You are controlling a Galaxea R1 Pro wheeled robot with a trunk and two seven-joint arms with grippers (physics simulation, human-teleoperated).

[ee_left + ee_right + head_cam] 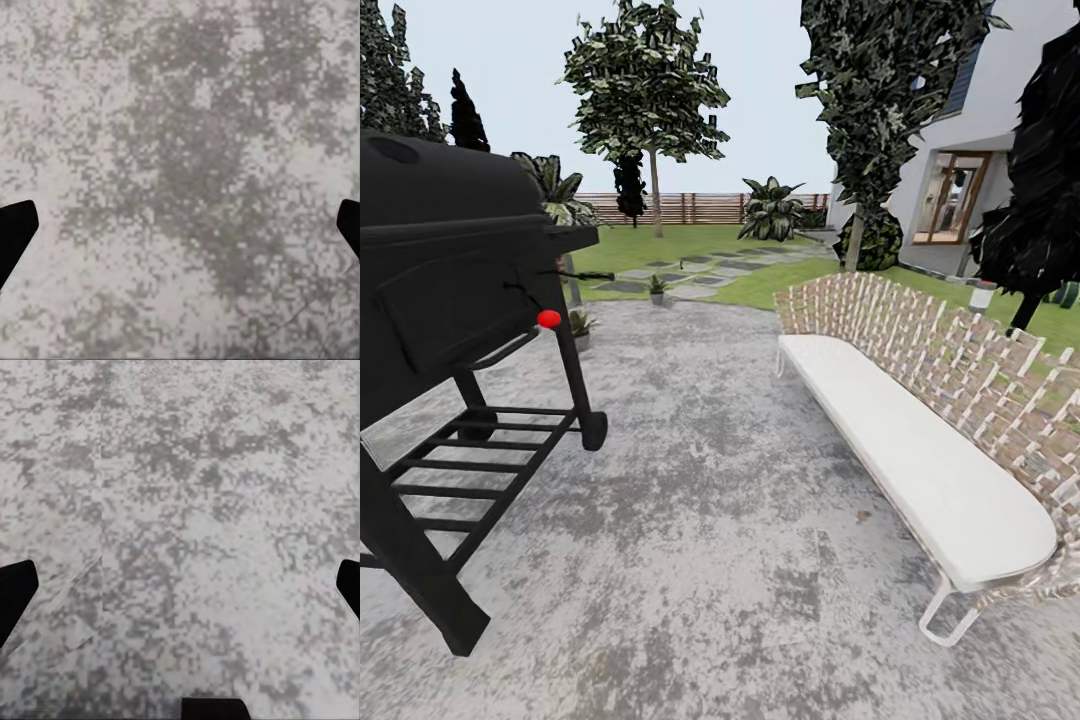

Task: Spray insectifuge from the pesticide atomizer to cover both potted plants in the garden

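Speckled grey patio paving (690, 560) underfoot in the head view, black barbecue grill (450, 330) on its stand along the patio's left edge, red knob (548, 319) on its front, long wicker bench (930, 440) with a white cushion along the right edge. At the patio's far left edge, just past the grill's leg, one low green rosette in a grey pot, the nearer potted plant (581, 328); beyond it, at the patio's far edge just before the grey stepping stones (690, 275) on the lawn, the second potted plant (656, 288), small and upright. Farther back, slatted wooden fence (700, 208), trees, and a house at the right. Pesticide atomizer not made out anywhere, so no long axis to give and no telling which arm is nearer; plants lie ahead and to the left, well apart from the robot, so probably a drive forward comes before any reach. Left wrist view: left gripper (180, 225) hanging over bare mottled paving, dark fingertips (15, 229) at opposite sides of the frame, wide apart, nothing between them. Right wrist view: right gripper (180, 585) likewise over paving crossed by a faint seam, fingertips (15, 589) spread just as far, holding nothing.
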